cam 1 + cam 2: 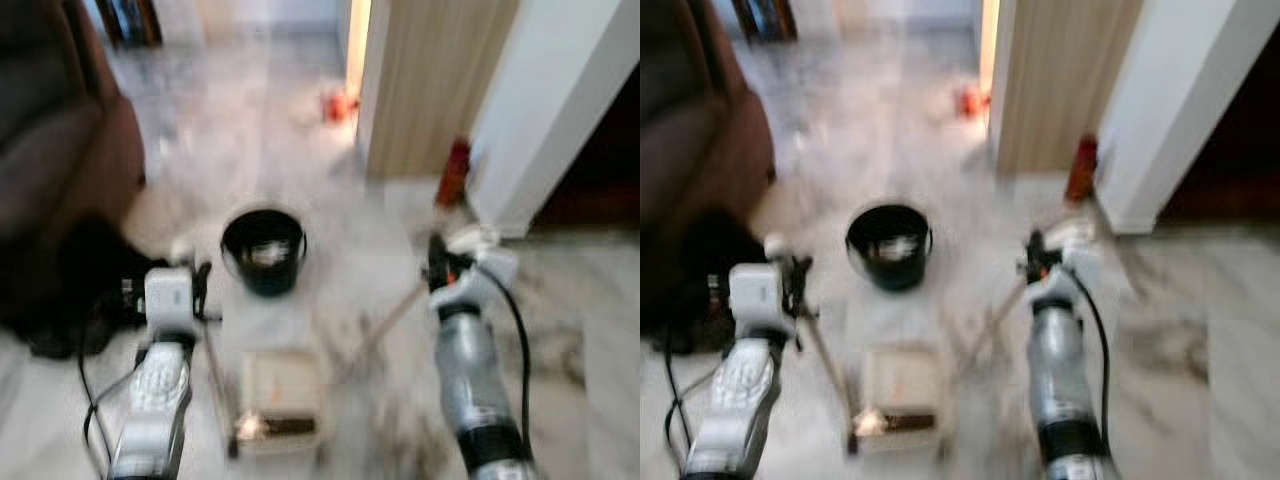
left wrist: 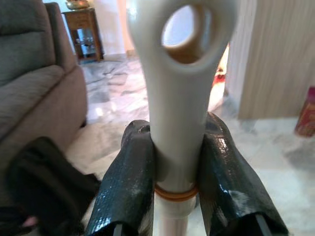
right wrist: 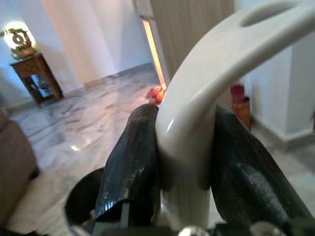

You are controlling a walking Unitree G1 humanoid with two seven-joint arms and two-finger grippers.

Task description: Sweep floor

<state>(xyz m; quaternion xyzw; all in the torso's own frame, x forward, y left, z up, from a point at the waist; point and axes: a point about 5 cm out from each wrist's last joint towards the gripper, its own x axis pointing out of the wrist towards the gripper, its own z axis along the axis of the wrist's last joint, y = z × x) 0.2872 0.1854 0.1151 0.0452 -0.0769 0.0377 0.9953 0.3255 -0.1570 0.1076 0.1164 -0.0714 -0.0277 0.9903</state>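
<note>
Your left gripper (image 2: pixel 177 167) is clamped on a cream handle with a hanging hole, which is the dustpan handle (image 2: pixel 179 93); its thin shaft runs down toward 5 o'clock to the dustpan (image 1: pixel 280 395) lying flat on the marble floor (image 1: pixel 590 330) between your arms; your right gripper (image 3: pixel 184 162) is closed around the curved cream broom handle (image 3: pixel 216 83), and that shaft slants from the gripper toward 7 o'clock, so the broom's long axis points at the pan's right side; the head views are blurred, and I cannot make out the bristles or any litter on the floor; the black bucket (image 1: pixel 264 250) stands at 12 o'clock from the pan, just beyond it; I judge the right arm is the one to draw the broom leftward toward the pan mouth, though which way that mouth faces I cannot tell.
</note>
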